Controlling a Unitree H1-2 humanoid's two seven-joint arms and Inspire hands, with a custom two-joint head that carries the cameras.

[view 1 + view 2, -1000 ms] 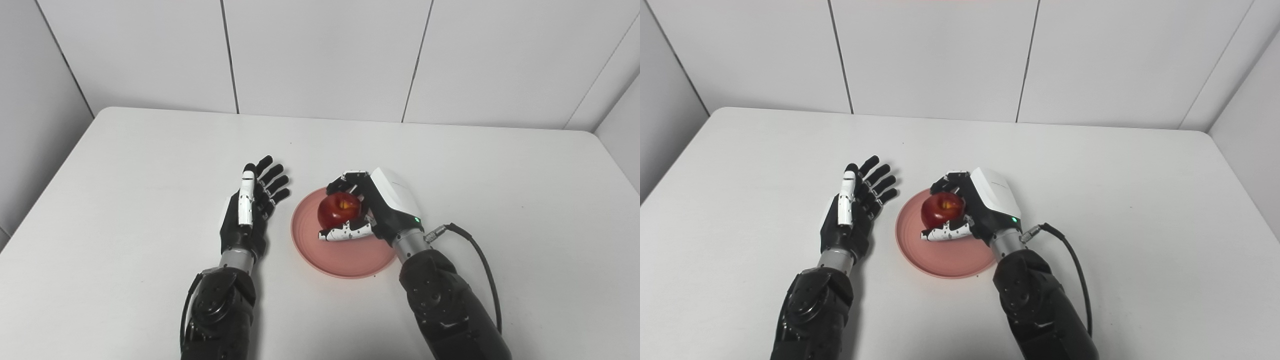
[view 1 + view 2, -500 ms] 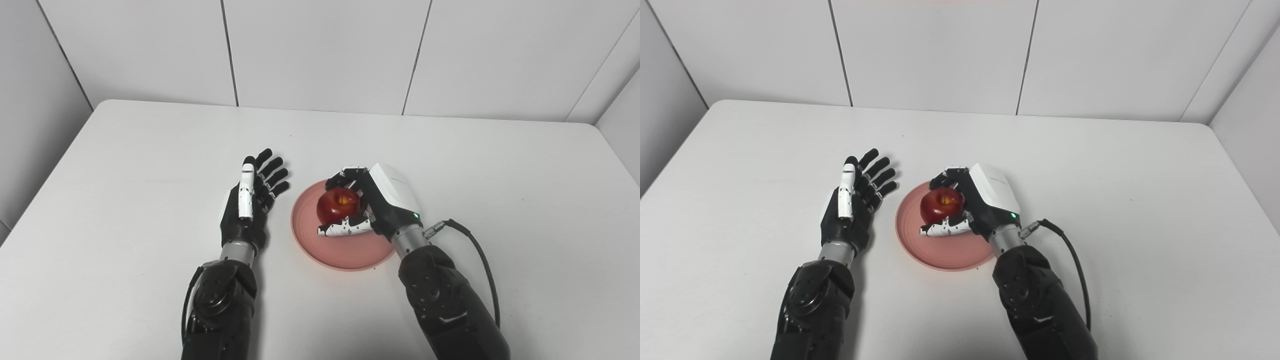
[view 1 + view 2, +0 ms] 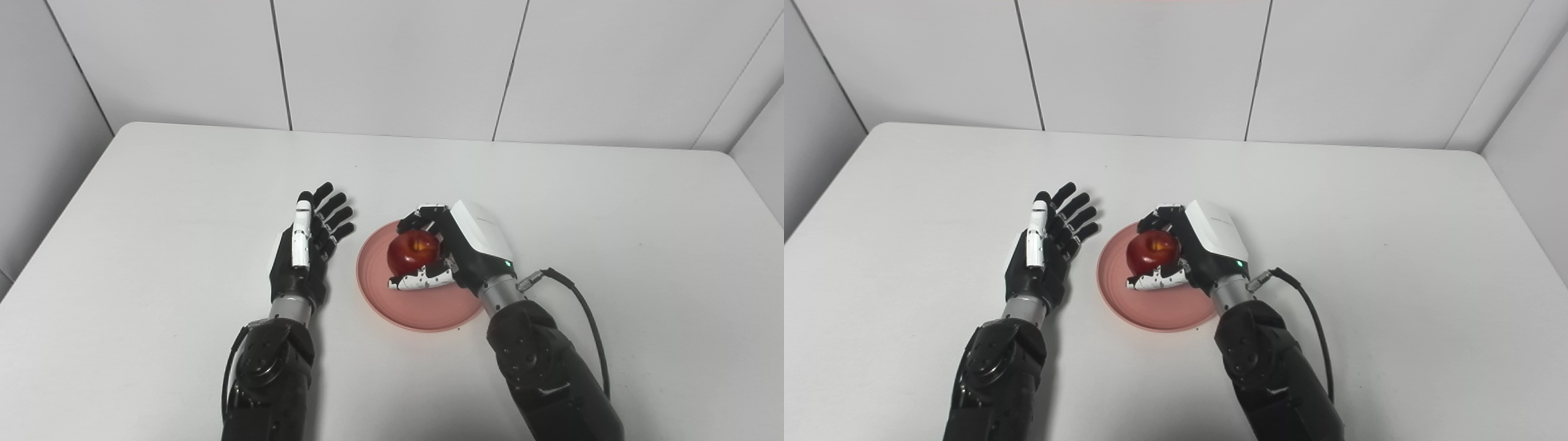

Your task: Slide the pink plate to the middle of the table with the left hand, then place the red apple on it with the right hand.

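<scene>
The pink plate (image 3: 422, 306) lies near the middle of the white table (image 3: 153, 184). Over its far part sits the red apple (image 3: 413, 252), stem hollow up, with my right hand (image 3: 456, 254) shut on it: fingers curl over the far side and the white thumb lies along its near side. Whether the apple rests on the plate or hangs just above it I cannot tell. My left hand (image 3: 306, 248) lies to the left of the plate, apart from it, open with fingers spread and nothing in it.
A black cable (image 3: 582, 318) loops from my right wrist over the table to the right. White wall panels (image 3: 392, 61) stand behind the table's far edge, and walls close in at both sides.
The camera tilted, so the whole picture shifted up a little. The right hand with the apple has edged slightly left over the plate. The left hand has stayed still.
</scene>
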